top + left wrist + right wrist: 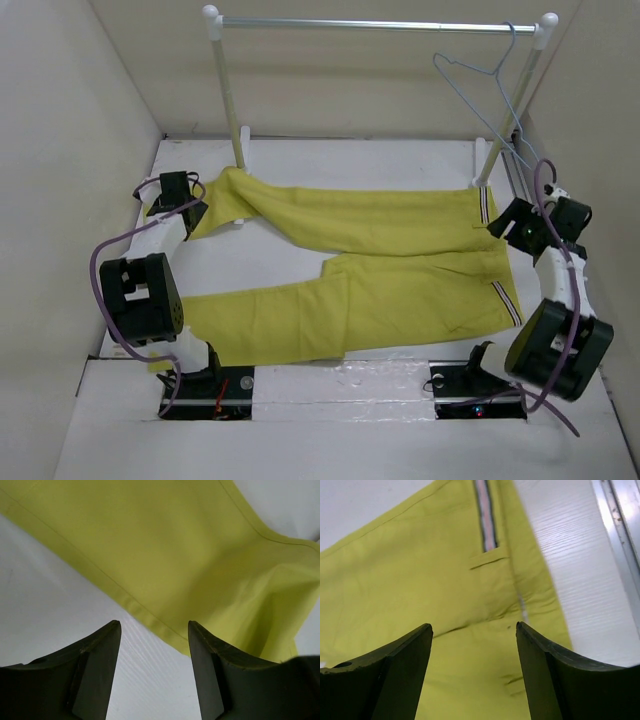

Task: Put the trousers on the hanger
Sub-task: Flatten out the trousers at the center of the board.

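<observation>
The mustard-yellow trousers (390,265) lie flat on the white table, legs pointing left and the striped waistband (484,205) at the right. The thin blue-grey hanger (487,75) hangs by its hook from the rail at the upper right, apart from the cloth. My left gripper (195,215) is at the hem of the far leg. In the left wrist view it (155,625) stands open over bare table, the trousers' hem (150,620) just beyond its tips. My right gripper (506,226) hovers at the waistband and stands open above the trousers (445,580), holding nothing.
A silver rail (380,24) on two white posts (230,100) spans the back; the left post's foot stands by the far leg. Pale walls close in on both sides. A metal strip (620,525) runs along the table's right edge.
</observation>
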Motion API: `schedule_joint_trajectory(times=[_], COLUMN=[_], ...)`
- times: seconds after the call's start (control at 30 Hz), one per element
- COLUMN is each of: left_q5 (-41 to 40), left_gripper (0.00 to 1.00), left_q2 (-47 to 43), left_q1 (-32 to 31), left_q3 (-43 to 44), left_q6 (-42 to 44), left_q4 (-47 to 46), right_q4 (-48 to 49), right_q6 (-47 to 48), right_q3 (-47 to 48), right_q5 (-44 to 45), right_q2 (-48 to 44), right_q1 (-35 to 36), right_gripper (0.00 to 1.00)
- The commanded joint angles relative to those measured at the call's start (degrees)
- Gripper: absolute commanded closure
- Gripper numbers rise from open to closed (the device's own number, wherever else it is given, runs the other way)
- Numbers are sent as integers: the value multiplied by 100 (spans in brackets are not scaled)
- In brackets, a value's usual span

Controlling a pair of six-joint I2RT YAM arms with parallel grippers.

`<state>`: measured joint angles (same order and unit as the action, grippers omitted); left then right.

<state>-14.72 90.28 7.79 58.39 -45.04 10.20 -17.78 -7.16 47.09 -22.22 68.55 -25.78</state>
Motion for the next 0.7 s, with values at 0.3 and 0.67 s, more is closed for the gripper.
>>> schedule_joint_trajectory(times=[0.3,0.67], left_q5=[224,259], left_gripper=[48,49], left_q2=[-423,-538], left_q1=[-102,29], left_q3=[-214,-531], left_q6=[-120,-58], left_q4=[-975,-1187], right_q4=[812,354], right_q6=[618,830], right_q3=[1651,2603], right_q5=[-951,-1266], right_q2=[2722,3945], right_q1=[-771,-823], right_gripper=[24,34])
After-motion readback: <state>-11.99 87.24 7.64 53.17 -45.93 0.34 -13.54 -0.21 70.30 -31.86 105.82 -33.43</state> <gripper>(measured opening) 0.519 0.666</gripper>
